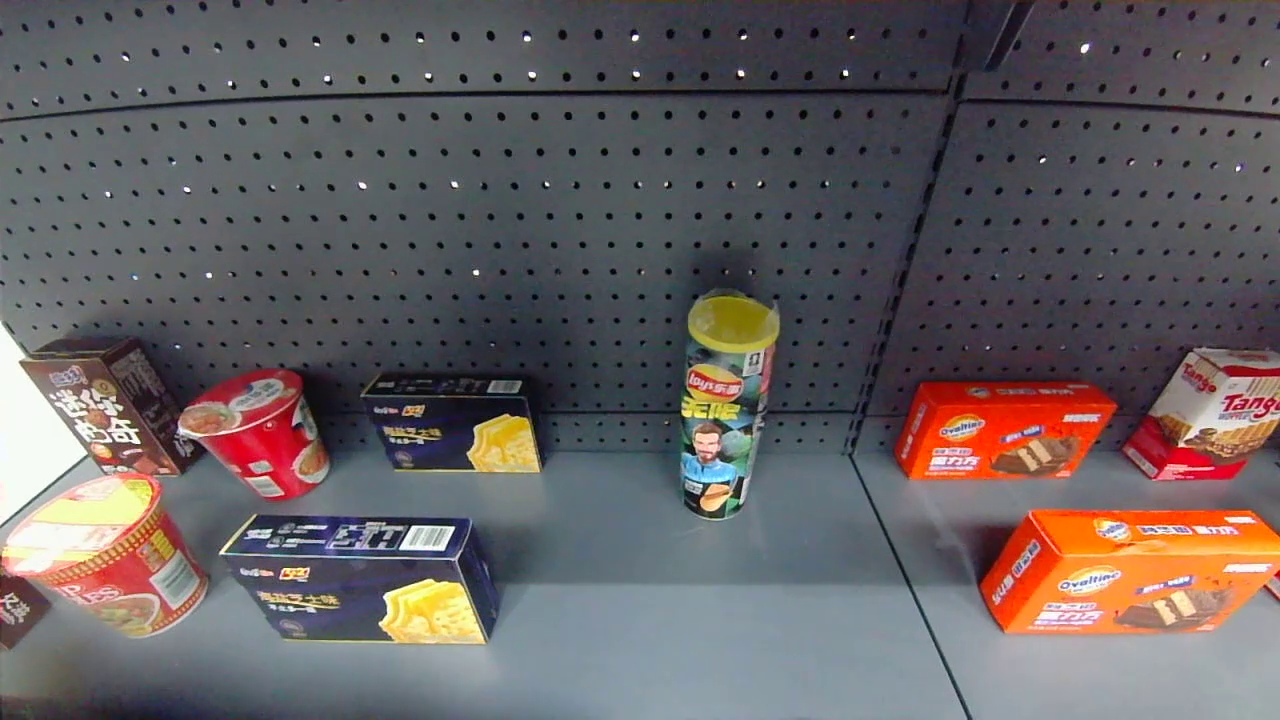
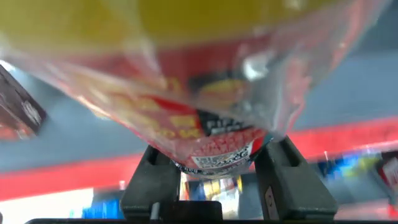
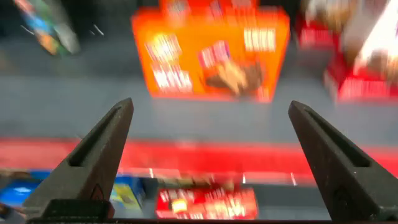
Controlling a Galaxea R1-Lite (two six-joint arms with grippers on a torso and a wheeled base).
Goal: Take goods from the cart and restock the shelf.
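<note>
A dark pegboard wall (image 1: 500,220), light pricking through its holes, backs a grey shelf (image 1: 640,600); a vertical post (image 1: 905,260) splits it. Beyond the right fingers (image 3: 93,162) runs a red strip (image 3: 217,157).

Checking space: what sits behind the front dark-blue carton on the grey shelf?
A matching dark-blue carton against the perforated back panel; the front carton hides some shelf between.

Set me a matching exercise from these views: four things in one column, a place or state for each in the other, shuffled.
Things:
1. chips can
2. brown box
3. left gripper
4. right gripper

Places or states:
a. open, empty
b. far left of the shelf
c. upright, mid-shelf
d. shut on a chips can

Pairs: 1-c, 2-b, 3-d, 4-a.
</note>
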